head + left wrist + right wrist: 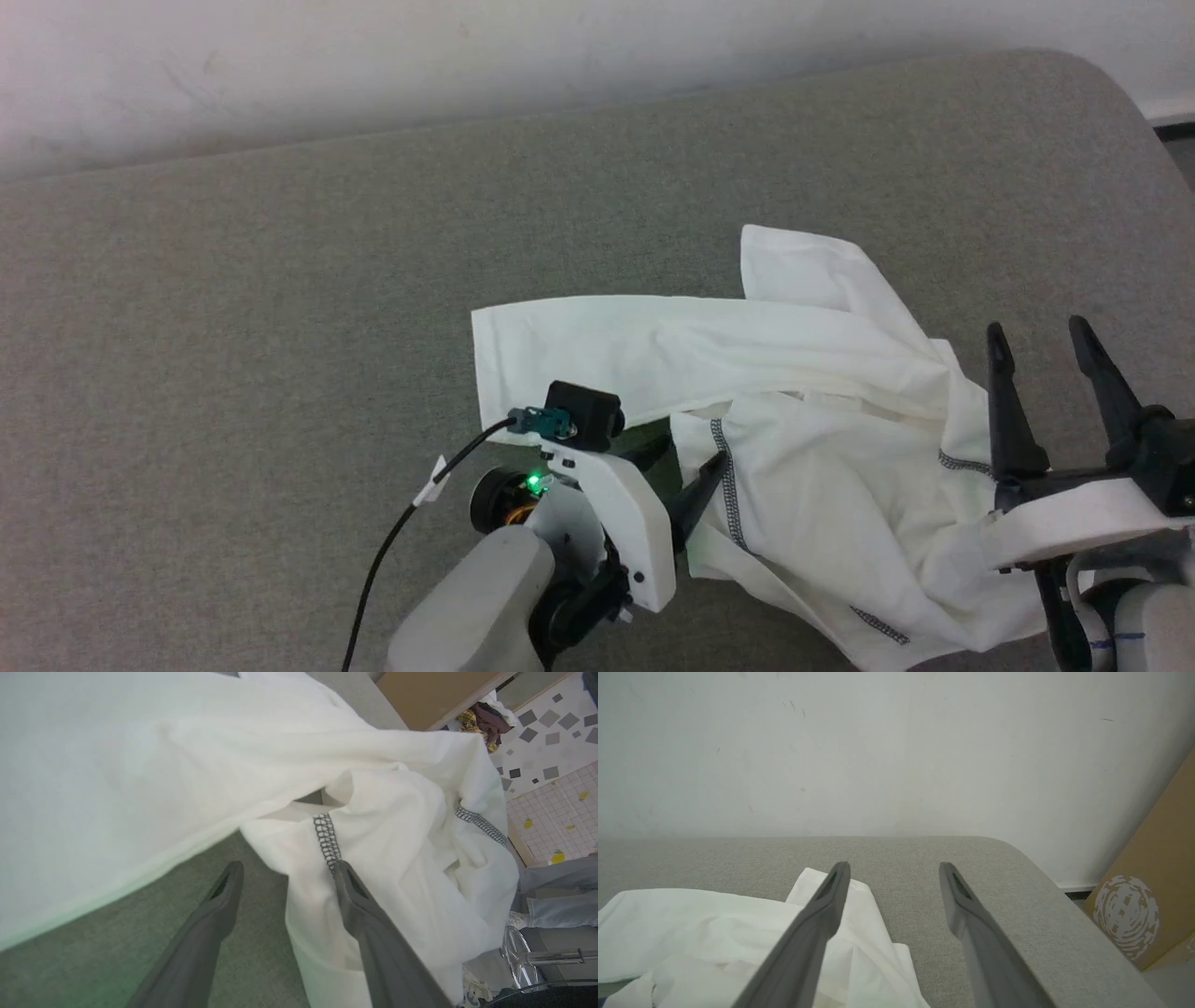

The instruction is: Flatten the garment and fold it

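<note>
**Left gripper open at a seamed fold; garment crumpled, no grasp made**

Left gripper [287,875]: jaws spread wide, nothing clamped. In the left wrist view one finger [355,905] lies over a folded edge of the garment [140,765], right at the dark zigzag seam [327,835]. The other finger hangs over bare grey cloth. The fold's edge sits between them. Whether the lower finger touches the cloth, cannot tell.

Right gripper [1038,338]: jaws also well apart, empty. It is held above the garment's right margin, near the right edge of the tabletop [280,327].

Garment [822,420]: white, bunched in several overlapping layers on the right half of the tabletop. One flat panel reaches toward the middle, a flap points to the far edge, and the lower part runs down to the near edge.

Judged stage: early flattening, picking a hold on the seamed fold.

Risks:
- The layers are stacked at the fold. Closing here may pinch two or more, so a pull would drag the heap instead of opening it.
- The cloth is thin and a shallow bite on the edge may slip out.
- The bulk lies by the near edge, so a pull that way could spill it off.
- With the right gripper holding nothing, the far side has no anchor and the whole garment may slide.
</note>
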Available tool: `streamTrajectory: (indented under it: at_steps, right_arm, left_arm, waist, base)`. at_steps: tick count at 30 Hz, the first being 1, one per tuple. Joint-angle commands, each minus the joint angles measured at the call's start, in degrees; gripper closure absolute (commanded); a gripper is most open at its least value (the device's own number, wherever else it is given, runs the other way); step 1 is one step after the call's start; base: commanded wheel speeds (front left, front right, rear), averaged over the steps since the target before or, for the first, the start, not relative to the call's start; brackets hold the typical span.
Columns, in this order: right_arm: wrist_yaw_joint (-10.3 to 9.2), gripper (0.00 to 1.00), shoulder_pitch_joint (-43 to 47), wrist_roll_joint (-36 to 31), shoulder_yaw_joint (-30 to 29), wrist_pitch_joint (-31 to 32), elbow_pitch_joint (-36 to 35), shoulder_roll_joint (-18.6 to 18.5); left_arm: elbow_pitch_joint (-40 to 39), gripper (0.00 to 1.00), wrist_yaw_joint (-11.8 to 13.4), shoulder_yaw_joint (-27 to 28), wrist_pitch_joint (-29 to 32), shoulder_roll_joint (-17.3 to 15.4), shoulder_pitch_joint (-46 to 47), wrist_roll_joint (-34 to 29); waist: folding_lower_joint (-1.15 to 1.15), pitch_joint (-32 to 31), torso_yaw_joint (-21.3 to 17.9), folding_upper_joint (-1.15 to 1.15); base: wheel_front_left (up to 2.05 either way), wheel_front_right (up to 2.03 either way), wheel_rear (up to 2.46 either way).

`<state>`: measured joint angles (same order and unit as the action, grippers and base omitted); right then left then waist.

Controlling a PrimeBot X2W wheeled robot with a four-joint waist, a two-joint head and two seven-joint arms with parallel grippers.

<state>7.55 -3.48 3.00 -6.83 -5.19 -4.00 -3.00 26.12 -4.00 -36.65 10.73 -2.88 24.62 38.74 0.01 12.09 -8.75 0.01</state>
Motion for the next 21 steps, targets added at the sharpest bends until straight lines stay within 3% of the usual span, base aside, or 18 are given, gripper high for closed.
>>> streamTrajectory:
  at_steps: [1,2,3,4,11,16,21]
  right_arm:
    - [-0.06,0.00,-0.85,-0.06,-0.03,-0.47,0.44,0.12]
    - [-0.06,0.00,-0.93,-0.17,-0.01,-0.75,0.81,0.12]
    - [-0.06,0.00,-1.04,-0.24,0.05,-1.01,1.15,0.12]
    - [-0.06,0.00,-1.16,-0.22,0.12,-1.20,1.50,0.12]
    - [-0.06,0.00,-0.99,-0.79,-0.35,-1.34,3.40,0.12]
    - [-0.06,0.00,0.30,-1.52,-0.58,-0.17,3.78,0.12]
    - [-0.06,0.00,1.73,-1.91,-0.08,1.30,4.16,0.13]
  left_arm:
    - [0.87,0.00,0.25,-0.64,0.44,0.00,0.91,1.12]
    - [1.67,0.00,0.22,-1.42,0.61,0.00,1.54,1.97]
    - [2.53,0.40,0.24,-2.05,0.56,0.00,2.09,2.56]
    - [3.42,1.00,0.25,-2.59,0.16,0.00,2.67,2.61]
    - [6.25,1.00,1.14,0.31,-9.81,-0.97,3.06,2.86]
    - [1.87,1.00,2.55,6.37,-19.00,-5.19,1.26,3.71]
    - [-6.78,1.00,6.24,12.82,-23.64,-10.47,-2.09,3.87]
  waist:
    - [-0.01,1.94,-1.56,-0.01]
    - [-0.01,2.09,-1.59,-0.01]
    - [-0.01,2.18,-1.61,-0.01]
    - [-0.01,2.21,-1.59,-0.01]
    - [-0.01,-0.79,1.50,-0.01]
    - [-0.01,-4.41,5.59,-0.01]
    - [-0.01,-7.27,9.85,-0.01]
  base:
    - [0.00,0.00,0.00]
    - [0.00,0.00,0.00]
    - [0.00,0.00,0.00]
    - [0.00,0.00,0.00]
    - [0.00,0.00,0.00]
    - [0.00,0.00,0.00]
    - [0.00,0.00,0.00]
